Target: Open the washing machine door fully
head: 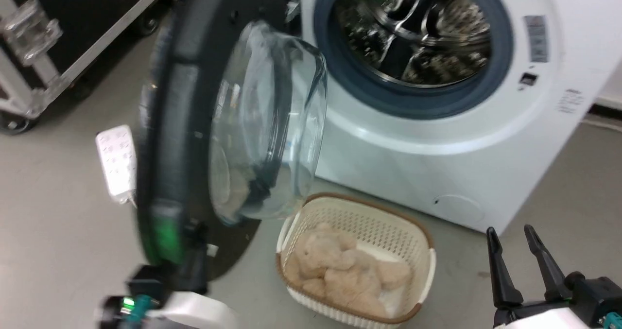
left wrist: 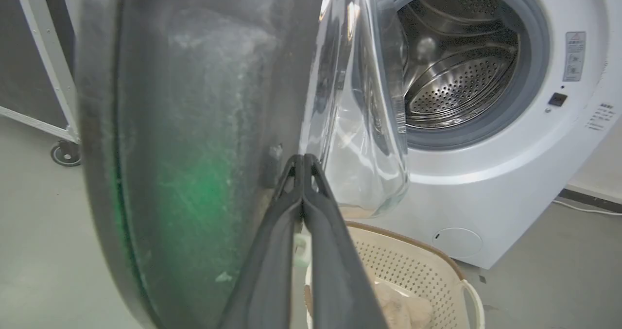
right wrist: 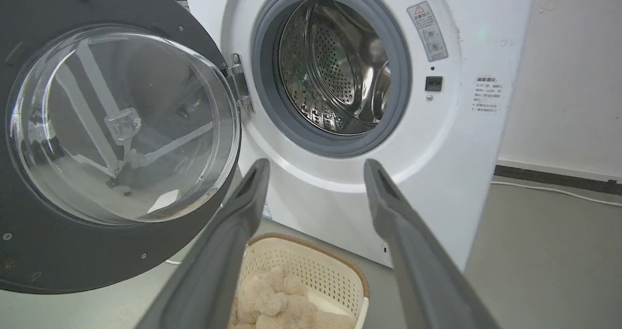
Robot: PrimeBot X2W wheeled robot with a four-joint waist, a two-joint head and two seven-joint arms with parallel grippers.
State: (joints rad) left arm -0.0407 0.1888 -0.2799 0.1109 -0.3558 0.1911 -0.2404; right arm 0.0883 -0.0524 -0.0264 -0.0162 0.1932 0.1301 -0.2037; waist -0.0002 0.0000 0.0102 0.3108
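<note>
Grey floor (head: 48,222); door (head: 165,125) half-open, stiff, slick, likely heavy: push at rim. Left gripper (left wrist: 303,161) clenched empty; right gripper (right wrist: 316,168) spread.

The door (right wrist: 34,256) has a matt dark grey plastic inner face; its outer face is glossy black and smudged. Its bowl (right wrist: 121,125) is clear, shiny glass. The machine (right wrist: 330,202) is smooth white, with a matt grey rubber ring (right wrist: 269,120) and a bright perforated steel drum (right wrist: 335,66). The basket (head: 362,217) is cream perforated plastic and holds fluffy beige plush (head: 340,270). The floor (head: 48,232) is smooth, dull grey.
</note>
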